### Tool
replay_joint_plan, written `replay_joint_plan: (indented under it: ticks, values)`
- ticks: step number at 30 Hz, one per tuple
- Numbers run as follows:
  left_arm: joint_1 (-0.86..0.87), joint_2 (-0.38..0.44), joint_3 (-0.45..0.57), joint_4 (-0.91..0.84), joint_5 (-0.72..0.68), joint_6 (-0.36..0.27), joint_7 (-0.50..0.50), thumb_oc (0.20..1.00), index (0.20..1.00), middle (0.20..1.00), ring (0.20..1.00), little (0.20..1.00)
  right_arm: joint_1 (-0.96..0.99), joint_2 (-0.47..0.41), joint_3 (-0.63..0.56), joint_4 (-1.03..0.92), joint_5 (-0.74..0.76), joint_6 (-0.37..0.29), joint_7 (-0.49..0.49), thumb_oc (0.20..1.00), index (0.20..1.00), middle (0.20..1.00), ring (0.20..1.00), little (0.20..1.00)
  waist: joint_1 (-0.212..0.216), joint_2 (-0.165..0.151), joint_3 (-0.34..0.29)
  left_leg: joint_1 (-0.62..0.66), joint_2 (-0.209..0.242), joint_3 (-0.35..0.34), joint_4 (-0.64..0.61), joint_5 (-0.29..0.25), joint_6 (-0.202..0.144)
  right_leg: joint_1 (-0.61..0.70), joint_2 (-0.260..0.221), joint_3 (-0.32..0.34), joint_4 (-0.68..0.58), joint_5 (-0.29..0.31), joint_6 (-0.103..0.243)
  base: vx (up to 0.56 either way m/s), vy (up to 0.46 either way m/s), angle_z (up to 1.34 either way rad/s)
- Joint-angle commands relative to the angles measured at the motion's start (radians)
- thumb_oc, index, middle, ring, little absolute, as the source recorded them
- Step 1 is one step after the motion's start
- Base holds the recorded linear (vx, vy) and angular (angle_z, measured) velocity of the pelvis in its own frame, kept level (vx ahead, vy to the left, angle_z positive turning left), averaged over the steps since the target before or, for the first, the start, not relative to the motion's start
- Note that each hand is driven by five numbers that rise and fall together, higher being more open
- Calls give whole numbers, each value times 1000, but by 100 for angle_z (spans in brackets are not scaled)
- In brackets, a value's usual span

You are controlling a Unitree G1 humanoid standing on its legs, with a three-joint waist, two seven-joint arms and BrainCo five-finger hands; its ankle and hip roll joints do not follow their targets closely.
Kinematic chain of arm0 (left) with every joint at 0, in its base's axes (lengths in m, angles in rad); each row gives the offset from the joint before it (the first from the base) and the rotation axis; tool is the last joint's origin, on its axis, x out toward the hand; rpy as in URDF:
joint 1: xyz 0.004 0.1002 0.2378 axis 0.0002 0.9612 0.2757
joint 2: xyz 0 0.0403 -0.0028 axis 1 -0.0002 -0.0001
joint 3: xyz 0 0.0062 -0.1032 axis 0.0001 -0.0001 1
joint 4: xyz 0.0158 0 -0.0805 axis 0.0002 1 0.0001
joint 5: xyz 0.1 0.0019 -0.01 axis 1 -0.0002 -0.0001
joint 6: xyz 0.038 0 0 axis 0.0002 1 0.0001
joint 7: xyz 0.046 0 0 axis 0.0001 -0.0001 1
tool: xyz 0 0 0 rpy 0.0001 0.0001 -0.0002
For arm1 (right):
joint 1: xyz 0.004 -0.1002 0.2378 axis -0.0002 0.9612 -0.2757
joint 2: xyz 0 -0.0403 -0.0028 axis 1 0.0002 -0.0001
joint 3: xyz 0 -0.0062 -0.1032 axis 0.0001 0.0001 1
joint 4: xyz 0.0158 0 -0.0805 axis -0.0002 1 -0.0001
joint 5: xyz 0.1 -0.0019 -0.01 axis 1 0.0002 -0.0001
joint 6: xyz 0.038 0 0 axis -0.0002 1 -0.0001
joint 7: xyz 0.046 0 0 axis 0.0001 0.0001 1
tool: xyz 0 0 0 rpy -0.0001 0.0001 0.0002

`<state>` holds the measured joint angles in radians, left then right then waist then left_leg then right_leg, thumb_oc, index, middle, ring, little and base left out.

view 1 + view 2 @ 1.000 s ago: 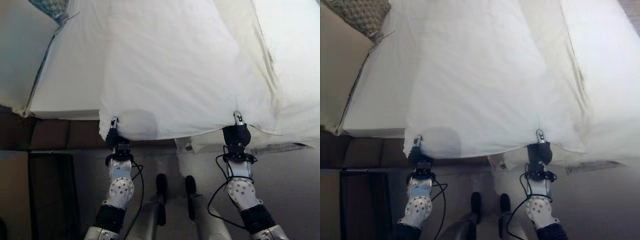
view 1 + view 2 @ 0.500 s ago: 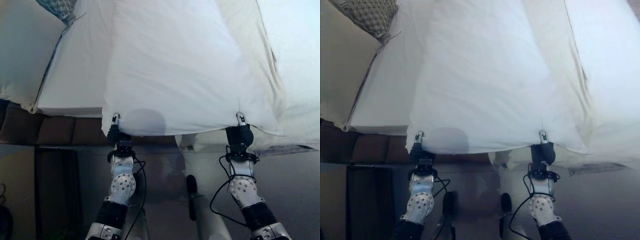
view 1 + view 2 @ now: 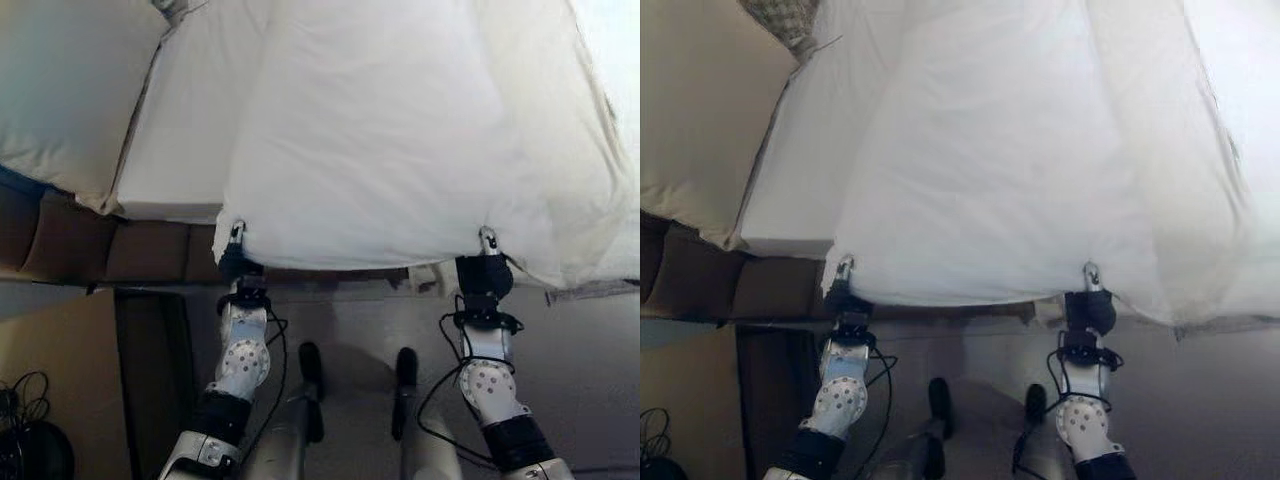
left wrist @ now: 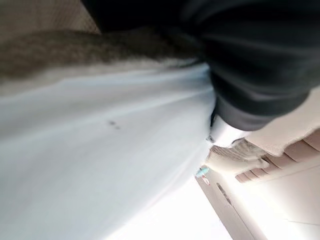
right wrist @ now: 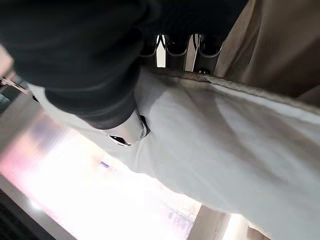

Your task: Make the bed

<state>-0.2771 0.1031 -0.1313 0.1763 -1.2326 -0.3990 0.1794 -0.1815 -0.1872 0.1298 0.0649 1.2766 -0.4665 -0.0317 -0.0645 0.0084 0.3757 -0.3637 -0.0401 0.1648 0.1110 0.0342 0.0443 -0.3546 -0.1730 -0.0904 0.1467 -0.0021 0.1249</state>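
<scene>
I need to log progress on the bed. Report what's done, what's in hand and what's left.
Done: the white sheet is spread along the mattress. In hand: the left hand and right hand each pinch the sheet's near edge, holding it taut off the end of the bed. Left: lower and smooth that edge, cover the bare strip of mattress on the left, and set the pillow in place.

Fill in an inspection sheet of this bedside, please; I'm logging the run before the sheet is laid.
Surface: bare white mattress, partly uncovered.
Job's things: white cloth sheet, near edge lifted and stretched between both hands.
Clutter: woven patterned cushion at the far corner.
Hands: left hand and right hand, fingers pinching the sheet's edge.
Cables: loose black ones coiled at the lower left, besides the robot's own.
Surroundings: brown bed base; grey floor.
</scene>
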Motion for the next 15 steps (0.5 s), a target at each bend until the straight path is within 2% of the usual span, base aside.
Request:
replay_joint_plan:
  ticks: [1, 2, 3, 4, 5, 6, 7, 8, 9, 11, 13, 15]
  values:
    - [20, 27, 83, -73, 66, -88, 18, 200, 200, 200, 200, 200, 38, -24, 12, -51, -52, -49, 55, 200, 200, 200, 200, 200, 1, -1, -32, 33, -6, 16, -79, 6, -61, -6, 121, 48, -61, 54, -31, -22, 124, -5]
    - [11, 17, 90, -61, 70, -103, 31, 200, 200, 200, 200, 200, 33, -29, 29, -27, -48, -44, 63, 200, 200, 200, 200, 200, -4, 9, -22, 29, -5, 16, -67, -3, -57, -39, 121, 95, -67, 70, -26, -18, 86, -3]
    - [10, 10, 101, -54, 66, -115, 46, 200, 200, 200, 200, 200, 42, -26, 44, -10, -53, -34, 65, 200, 200, 200, 200, 200, 3, 6, -14, 21, -4, 14, -30, -20, -48, -35, 109, 86, -59, 63, -23, -81, 51, 1]
    - [12, 5, 111, -42, 65, -125, 47, 200, 200, 200, 200, 200, 35, -29, 55, 21, -53, -23, 72, 200, 200, 200, 200, 200, 8, -6, -5, -13, -12, -21, 21, -28, -40, -61, 119, 118, -46, 77, -23, -69, 13, -7]
    - [12, 5, 111, -42, 65, -125, 47, 200, 200, 200, 200, 200, 35, -29, 55, 21, -53, -23, 72, 200, 200, 200, 200, 200, 8, -6, -7, -15, -12, -20, 21, -28, -40, -62, 119, 118, -46, 77, -23, -185, -36, -24]
    - [10, -6, 145, -48, 72, -163, 64, 200, 200, 200, 200, 200, 12, -26, 78, 83, -43, -4, 103, 200, 200, 200, 200, 200, 72, -41, 25, -100, -76, -251, 140, -22, -61, -96, 155, 199, -11, 94, -32, -149, -98, -41]
    - [9, -22, 162, -32, 59, -178, 73, 200, 200, 200, 200, 200, 5, -27, 82, 127, -43, 6, 110, 200, 200, 200, 200, 200, 86, -52, 24, -118, -83, -333, 142, -9, -85, -108, 151, 204, -7, 96, -33, -124, -140, -73]
    - [28, -43, 166, -8, 25, -175, 70, 200, 200, 200, 200, 200, 10, -23, 96, 168, -29, 18, 121, 200, 200, 200, 200, 200, 74, -47, 9, -69, -39, -312, 52, -30, -72, -105, 151, 177, -1, 66, -38, -29, -114, -68]
    - [36, -51, 168, 18, 39, -172, 74, 200, 200, 200, 200, 200, 18, -15, 95, 190, -34, 30, 130, 200, 200, 200, 200, 200, 72, -40, 4, -76, -24, -289, 33, -1, -75, -124, 149, 155, 7, 71, -40, -46, -32, -48]
    - [15, -66, 181, 63, 0, -207, 84, 200, 200, 200, 200, 200, 9, -19, 114, 286, -56, 52, 130, 200, 200, 200, 200, 200, 71, -26, -2, -82, -23, -283, -29, 25, -64, -147, 146, 137, -10, 78, -40, -108, 38, 18]
    - [-8, -71, 206, 157, -8, -205, 98, 200, 200, 200, 200, 200, -9, -4, 108, 382, -70, 54, 120, 200, 200, 200, 200, 200, 67, -7, 2, -78, -23, -257, -88, 60, -68, -141, 133, 114, -43, 90, -38, -55, 67, 28]
    - [-44, -84, 238, 249, -23, -212, 107, 200, 200, 200, 200, 200, -14, 6, 102, 478, -107, 65, 113, 200, 200, 200, 200, 200, 51, 14, 14, -52, 6, -135, -132, 72, -75, -115, 97, 66, -76, 94, -30, -15, 81, 32]
